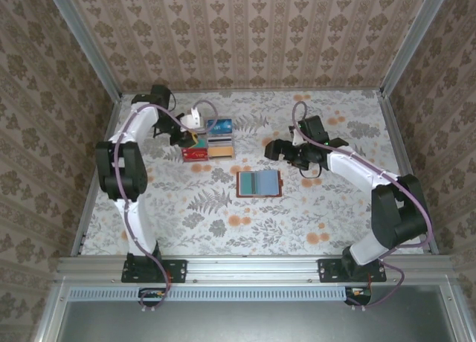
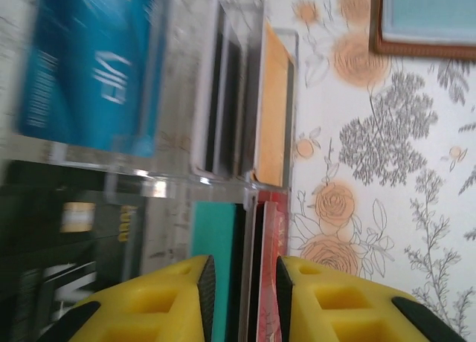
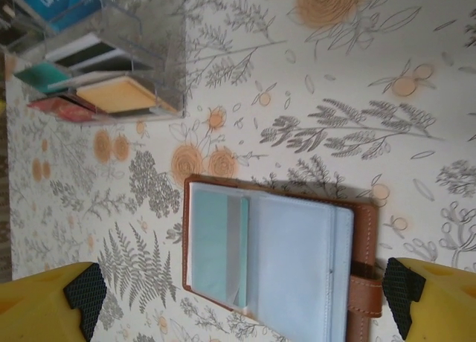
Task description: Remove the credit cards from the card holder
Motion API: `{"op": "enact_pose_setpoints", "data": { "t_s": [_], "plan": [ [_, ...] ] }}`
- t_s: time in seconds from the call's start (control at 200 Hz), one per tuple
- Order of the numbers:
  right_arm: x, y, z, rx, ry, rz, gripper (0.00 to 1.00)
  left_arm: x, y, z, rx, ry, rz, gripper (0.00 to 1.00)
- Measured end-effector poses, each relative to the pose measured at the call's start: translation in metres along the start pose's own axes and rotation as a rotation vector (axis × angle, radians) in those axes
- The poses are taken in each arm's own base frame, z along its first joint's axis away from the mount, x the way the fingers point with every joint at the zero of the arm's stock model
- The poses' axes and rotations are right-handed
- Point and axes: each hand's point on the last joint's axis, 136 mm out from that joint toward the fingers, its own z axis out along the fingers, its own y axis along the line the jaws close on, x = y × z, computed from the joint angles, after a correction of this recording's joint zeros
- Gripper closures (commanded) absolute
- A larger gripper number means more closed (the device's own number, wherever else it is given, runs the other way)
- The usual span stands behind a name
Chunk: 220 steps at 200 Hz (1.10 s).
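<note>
Several credit cards (image 1: 210,146) stand in the tray (image 2: 149,184) toward the table's (image 1: 335,208) far-left corner under the narrowly parted left gripper (image 2: 245,279); the card holder (image 1: 259,184) lies open mid-table, one teal card (image 3: 216,245) seemingly left, right gripper (image 3: 245,297) spread wide above.

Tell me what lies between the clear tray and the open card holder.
Nothing lies between the tray and the card holder: that stretch is bare flowered tablecloth, plain in the right wrist and top external views.
</note>
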Motion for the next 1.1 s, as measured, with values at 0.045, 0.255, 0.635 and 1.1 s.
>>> {"op": "enact_pose_setpoints", "data": {
  "t_s": [0.045,0.255,0.635,1.1],
  "plan": [
    [0.005,0.006,0.003,0.006,0.013,-0.03,0.04,-0.01,0.002,-0.014,-0.05,-0.027,-0.01,0.68],
    [0.036,0.032,0.027,0.069,0.089,-0.184,0.09,-0.061,0.011,-0.081,-0.333,-0.181,-0.166,0.56],
    [0.084,0.011,0.073,0.3,0.247,-0.329,0.13,-0.062,-0.018,-0.08,-0.591,-0.25,-0.627,0.5],
    [0.081,-0.005,0.088,0.376,0.251,-0.343,0.23,-0.039,-0.083,-0.009,-0.538,-0.215,-0.975,0.42]
  ]
}}
